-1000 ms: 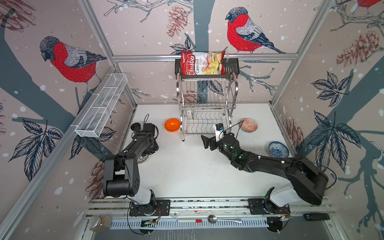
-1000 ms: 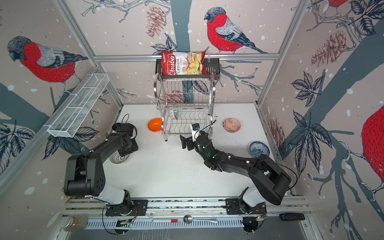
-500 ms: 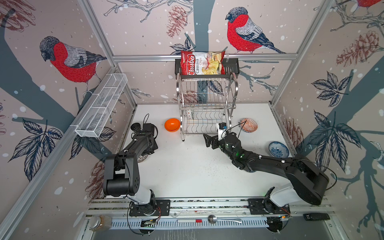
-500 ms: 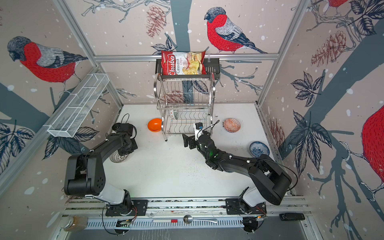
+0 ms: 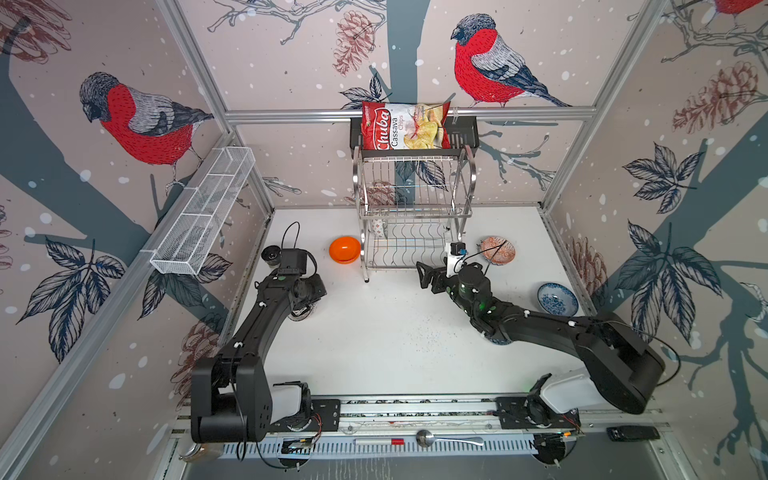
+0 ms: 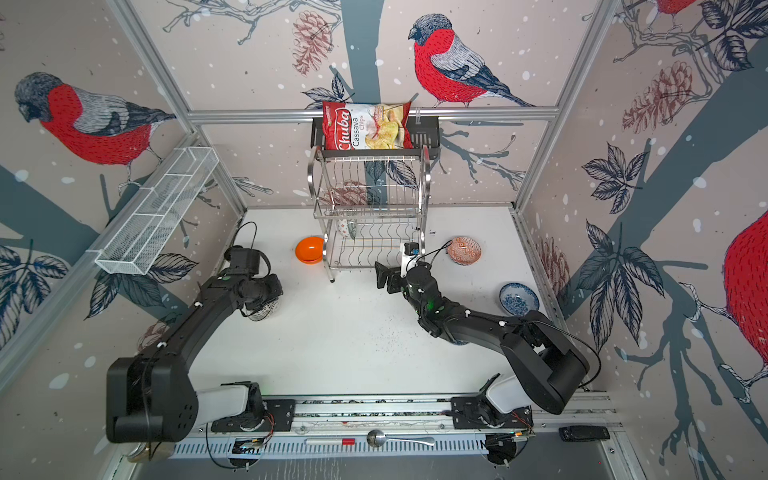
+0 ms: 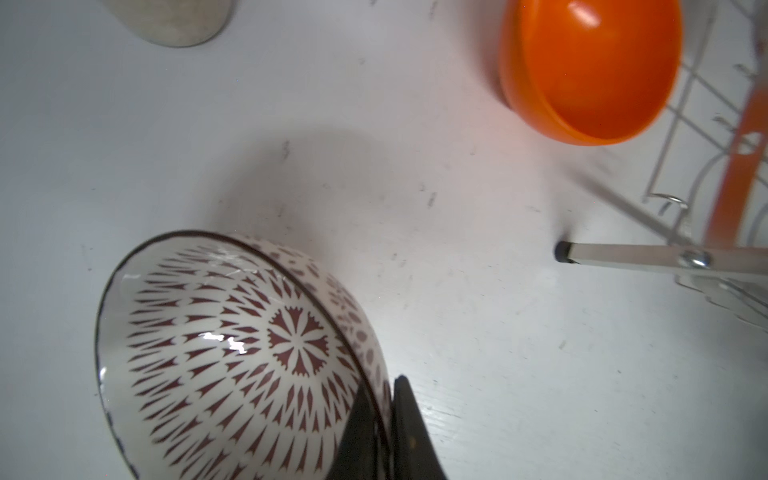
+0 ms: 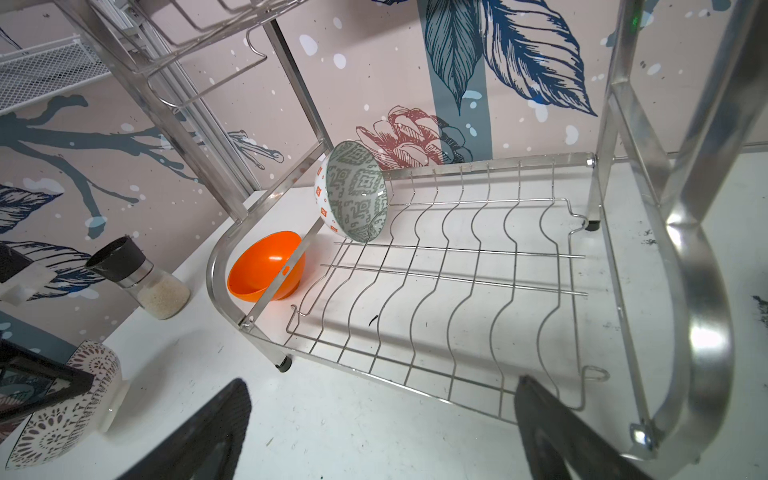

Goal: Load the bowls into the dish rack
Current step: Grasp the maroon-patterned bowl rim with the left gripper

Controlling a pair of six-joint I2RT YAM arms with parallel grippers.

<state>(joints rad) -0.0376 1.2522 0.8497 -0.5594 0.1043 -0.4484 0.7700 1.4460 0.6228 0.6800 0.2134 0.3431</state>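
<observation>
My left gripper (image 7: 384, 386) is shut on the rim of a triangle-patterned bowl (image 7: 228, 345), one finger inside and one outside. The bowl is tilted at the table's left (image 5: 301, 313). The orange bowl (image 5: 344, 249) lies beside the left foot of the dish rack (image 5: 411, 232). A grey-green bowl (image 8: 353, 191) stands on edge in the lower shelf's far left slot. My right gripper (image 8: 382, 384) is open and empty in front of the rack's lower shelf (image 5: 428, 276). A red-orange bowl (image 5: 498, 249) and a blue-floral bowl (image 5: 557, 300) sit on the right. Another bowl (image 5: 498, 340) peeks out under the right arm.
A glass shaker jar (image 5: 272, 254) with a black lid stands by the left wall, behind my left gripper. A white mesh basket (image 5: 203, 216) hangs on the left wall. A chips bag (image 5: 405, 124) sits on the black shelf above the rack. A spoon (image 5: 449, 438) lies on the front rail.
My left gripper has shut on the rim of the triangle-patterned bowl. My right gripper has moved a little toward the rack, still open.
</observation>
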